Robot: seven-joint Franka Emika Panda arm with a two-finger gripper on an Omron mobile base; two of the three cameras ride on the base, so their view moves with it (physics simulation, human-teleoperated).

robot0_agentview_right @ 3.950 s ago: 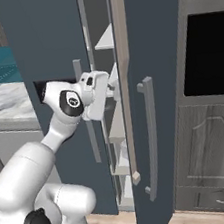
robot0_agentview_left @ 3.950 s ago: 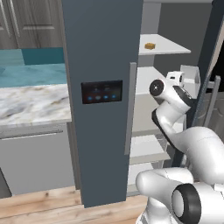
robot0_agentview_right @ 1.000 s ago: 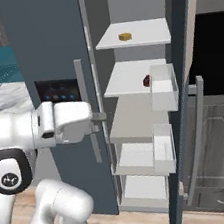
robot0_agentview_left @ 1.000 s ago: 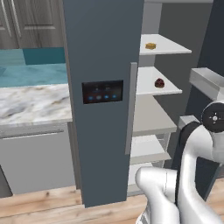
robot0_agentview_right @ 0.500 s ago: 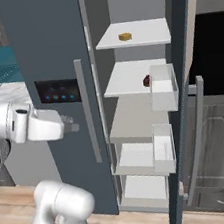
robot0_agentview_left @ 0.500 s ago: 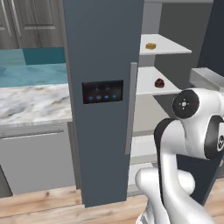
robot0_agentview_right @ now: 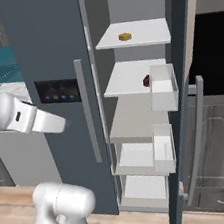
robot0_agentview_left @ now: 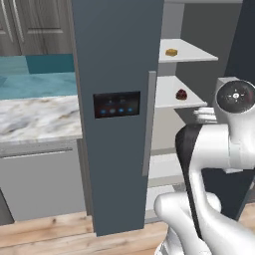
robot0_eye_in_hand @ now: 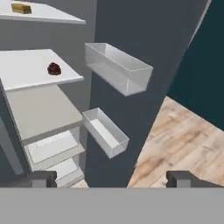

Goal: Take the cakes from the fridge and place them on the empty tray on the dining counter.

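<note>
Claw (robot0_eye_in_hand: pixel 111 178) spread wide and empty outside the open fridge (robot0_agentview_right: pixel 50 52), risking clipping the clear door bin (robot0_eye_in_hand: pixel 117 68) while reaching the red-brown cake (robot0_eye_in_hand: pixel 54 68).

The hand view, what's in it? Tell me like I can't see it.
The open fridge shows a yellow-orange cake on its top shelf and a dark red-brown cake one shelf lower. Two clear door bins hang nearby, and the open gripper holds nothing.
</note>
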